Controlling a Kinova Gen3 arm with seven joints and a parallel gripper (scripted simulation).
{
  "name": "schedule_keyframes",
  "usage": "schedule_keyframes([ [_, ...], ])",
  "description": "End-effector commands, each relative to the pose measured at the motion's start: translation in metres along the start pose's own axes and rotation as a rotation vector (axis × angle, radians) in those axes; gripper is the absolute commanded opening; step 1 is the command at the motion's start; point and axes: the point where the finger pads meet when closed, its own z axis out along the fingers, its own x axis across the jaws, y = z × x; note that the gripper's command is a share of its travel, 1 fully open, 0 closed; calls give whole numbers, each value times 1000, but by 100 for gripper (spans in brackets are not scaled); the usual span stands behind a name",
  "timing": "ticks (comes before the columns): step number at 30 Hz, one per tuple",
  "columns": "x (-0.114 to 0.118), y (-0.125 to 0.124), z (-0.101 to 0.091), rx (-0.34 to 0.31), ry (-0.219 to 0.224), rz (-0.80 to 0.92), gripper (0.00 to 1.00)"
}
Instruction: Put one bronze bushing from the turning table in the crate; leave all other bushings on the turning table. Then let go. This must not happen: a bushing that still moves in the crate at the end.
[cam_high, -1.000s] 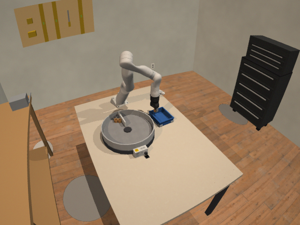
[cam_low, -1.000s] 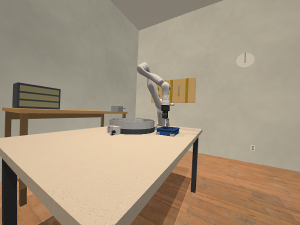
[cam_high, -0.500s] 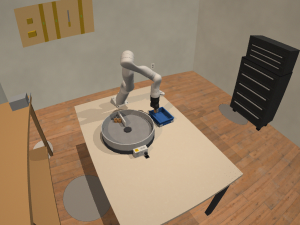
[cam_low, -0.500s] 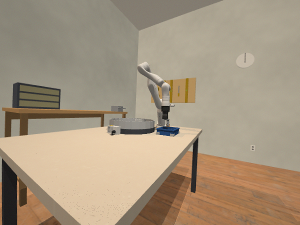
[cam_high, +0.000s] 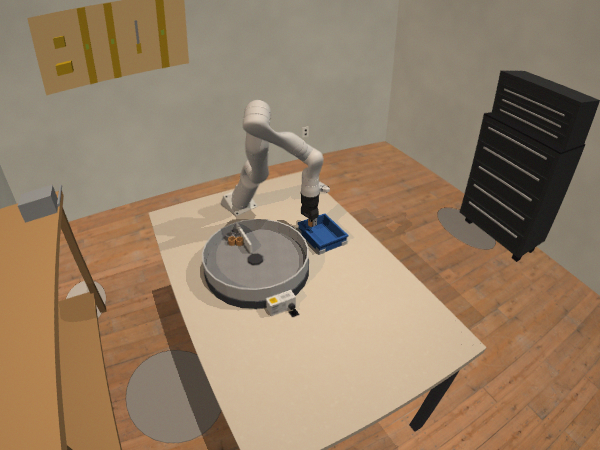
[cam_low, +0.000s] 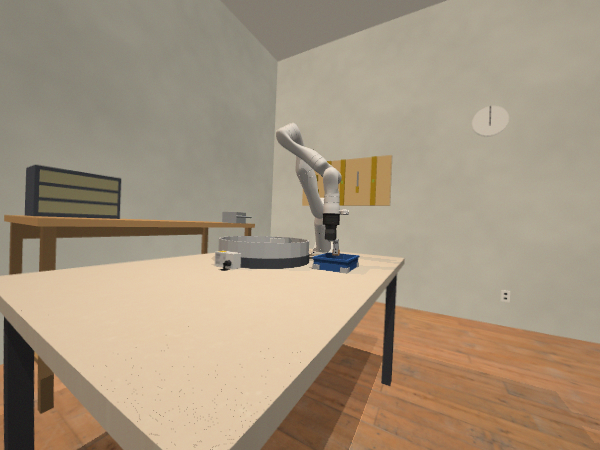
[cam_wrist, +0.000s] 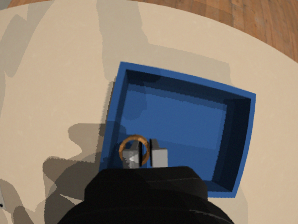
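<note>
Bronze bushing (cam_high: 310, 223) (cam_low: 336, 254) (cam_wrist: 121, 149), axis roughly upright, hole upward, wall gripped by claw (cam_high: 313, 222) (cam_low: 336, 248) (cam_wrist: 145, 148), at crate (cam_high: 332, 245) (cam_low: 330, 263) (cam_wrist: 113, 110)

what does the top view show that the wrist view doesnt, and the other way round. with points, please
Only the top view: the turning table (cam_high: 280, 270) with bushings (cam_high: 235, 241) on it, and the black drawer cabinet (cam_high: 515, 165).

Only the wrist view: the held bushing's (cam_wrist: 148, 150) ring outline seen from above, one finger inside it and the other outside.

Both: the blue crate (cam_high: 327, 234) (cam_wrist: 175, 120), with the gripper (cam_high: 312, 223) (cam_wrist: 145, 148) over its near-side part in the wrist picture.
</note>
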Motion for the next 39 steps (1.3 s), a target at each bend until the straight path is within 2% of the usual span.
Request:
schedule_keyframes([
  [1,0,2,2,-5,0,3,0],
  [39,0,-2,16,2,0,-5,0],
])
